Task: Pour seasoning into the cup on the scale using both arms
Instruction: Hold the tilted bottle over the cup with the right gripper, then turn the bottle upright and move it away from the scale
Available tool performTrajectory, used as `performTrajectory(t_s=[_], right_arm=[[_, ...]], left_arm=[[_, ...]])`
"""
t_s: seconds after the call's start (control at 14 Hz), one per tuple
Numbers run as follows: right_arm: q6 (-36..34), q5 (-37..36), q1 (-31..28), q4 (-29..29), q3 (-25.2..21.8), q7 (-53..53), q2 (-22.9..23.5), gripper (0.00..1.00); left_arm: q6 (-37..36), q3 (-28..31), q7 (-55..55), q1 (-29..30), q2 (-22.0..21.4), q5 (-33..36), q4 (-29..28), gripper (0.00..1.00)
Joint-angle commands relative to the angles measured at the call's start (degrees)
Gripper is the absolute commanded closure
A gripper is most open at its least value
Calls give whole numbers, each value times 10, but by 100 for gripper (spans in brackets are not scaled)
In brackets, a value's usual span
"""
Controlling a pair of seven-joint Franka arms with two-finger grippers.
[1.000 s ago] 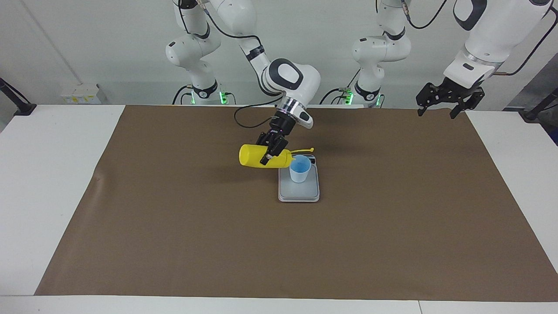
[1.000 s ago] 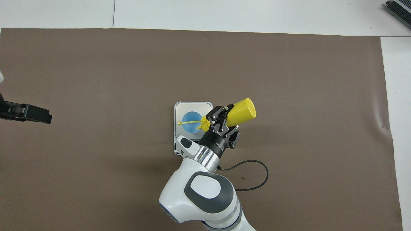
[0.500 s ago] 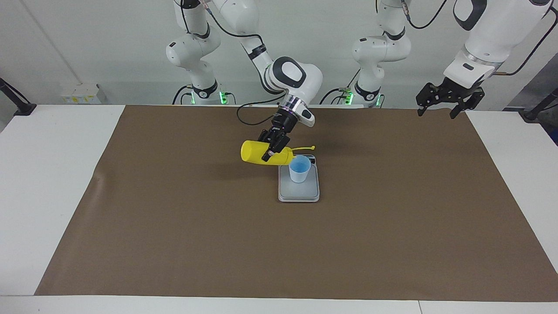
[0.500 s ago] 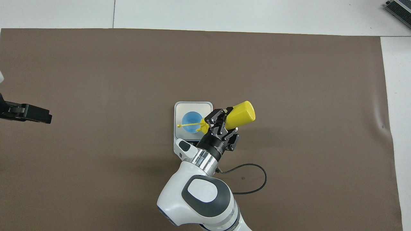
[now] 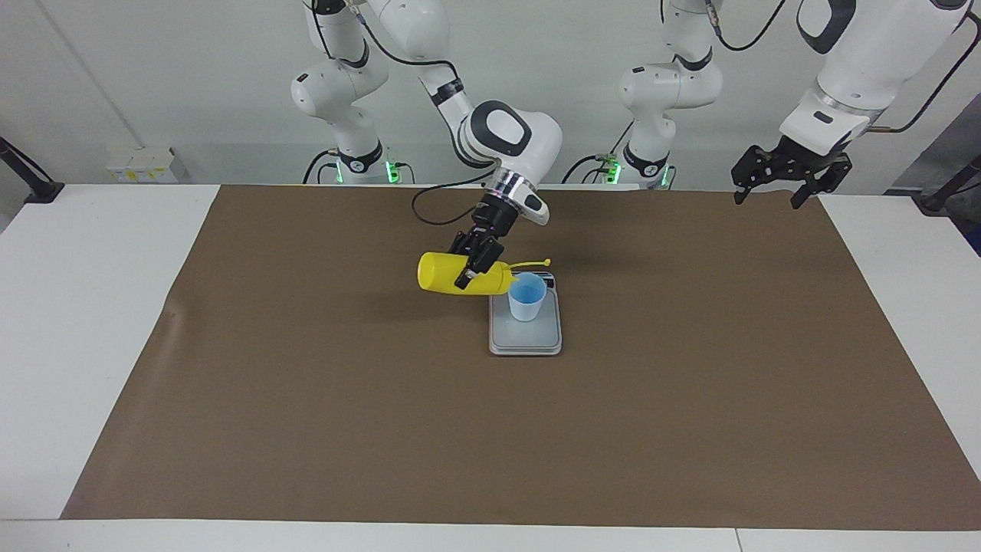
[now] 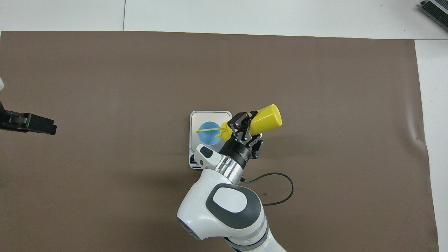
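Observation:
My right gripper (image 5: 474,270) (image 6: 246,128) is shut on the yellow seasoning bottle (image 5: 444,277) (image 6: 264,119), which lies tipped on its side in the air. Its nozzle points at the rim of the light blue cup (image 5: 527,297) (image 6: 209,133), and its cap strap reaches over the cup. The cup stands upright on the grey scale (image 5: 526,339) (image 6: 210,116), in the middle of its plate. My left gripper (image 5: 772,188) (image 6: 42,126) waits open and empty, raised over the left arm's end of the table.
A brown mat (image 5: 690,399) (image 6: 105,77) covers most of the white table (image 5: 77,307). A black cable (image 6: 280,190) loops from my right wrist over the mat.
The right gripper has shifted the tipped bottle slightly back and forth beside the cup, its base end now a little farther out. The left arm has not moved.

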Motion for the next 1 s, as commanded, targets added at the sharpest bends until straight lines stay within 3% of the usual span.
performTrajectory(t_s=[0.0, 0.36, 0.93], right_arm=[[34, 33, -23, -4, 4, -4, -21, 100], [110, 158, -69, 8, 4, 1, -39, 100], [135, 377, -123, 6, 4, -75, -98, 100]], left_arm=[[3, -5, -4, 6, -9, 7, -9, 0], [3, -5, -5, 6, -9, 7, -10, 0], [3, -5, -4, 6, -8, 7, -10, 0]])
